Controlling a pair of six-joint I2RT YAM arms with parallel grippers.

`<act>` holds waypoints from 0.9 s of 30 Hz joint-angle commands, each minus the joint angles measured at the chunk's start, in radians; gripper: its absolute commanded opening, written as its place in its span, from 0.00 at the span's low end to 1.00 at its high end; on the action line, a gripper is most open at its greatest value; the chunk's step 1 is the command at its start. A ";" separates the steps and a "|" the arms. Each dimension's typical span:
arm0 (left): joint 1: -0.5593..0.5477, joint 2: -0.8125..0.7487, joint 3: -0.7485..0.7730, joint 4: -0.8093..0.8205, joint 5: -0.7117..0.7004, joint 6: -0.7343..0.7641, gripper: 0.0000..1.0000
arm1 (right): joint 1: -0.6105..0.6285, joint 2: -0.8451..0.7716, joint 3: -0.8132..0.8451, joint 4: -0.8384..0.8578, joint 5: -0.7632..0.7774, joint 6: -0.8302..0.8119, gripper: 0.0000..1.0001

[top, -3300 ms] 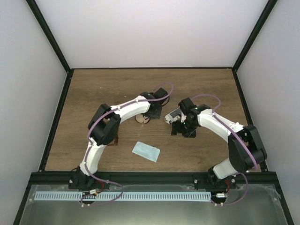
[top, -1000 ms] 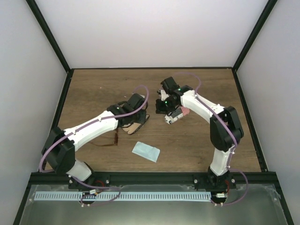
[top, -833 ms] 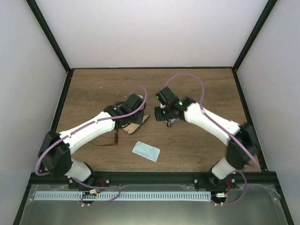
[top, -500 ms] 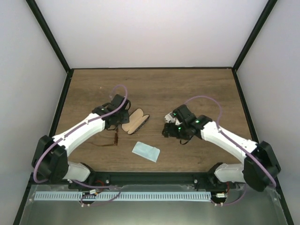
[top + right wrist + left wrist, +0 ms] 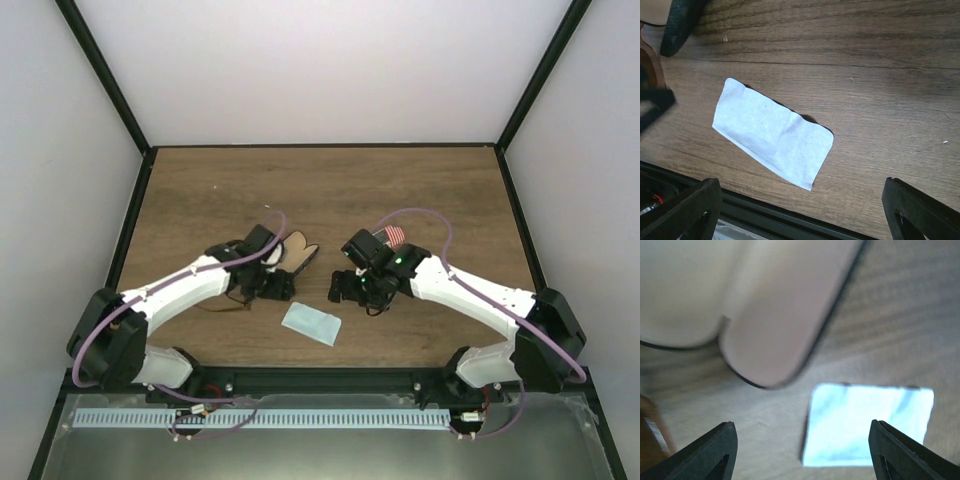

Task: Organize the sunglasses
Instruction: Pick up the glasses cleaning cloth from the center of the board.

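Observation:
The sunglasses (image 5: 225,304) lie on the wood just left of my left gripper, thin and reddish-brown; one brown edge of them (image 5: 649,436) shows at the lower left of the left wrist view. My left gripper (image 5: 272,286) (image 5: 802,455) stands open and empty between the open tan case (image 5: 298,252) (image 5: 780,315) and the light blue cloth (image 5: 311,323) (image 5: 870,425). My right gripper (image 5: 348,287) (image 5: 800,215) is open and empty too, hovering above and to the right of the cloth (image 5: 772,132).
A red-and-white striped case (image 5: 390,237) lies behind the right wrist. The black frame rail (image 5: 740,210) runs along the table's near edge, close below the cloth. The two grippers face each other a short gap apart.
Both grippers have gone from shut to open. Both arms swung toward the near edge, ending on either side above the cloth. The striped case now lies free behind the right wrist.

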 commanded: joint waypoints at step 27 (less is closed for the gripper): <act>-0.348 0.231 -0.015 -0.001 -0.158 -0.363 0.68 | -0.106 -0.042 -0.040 0.011 -0.018 -0.249 0.92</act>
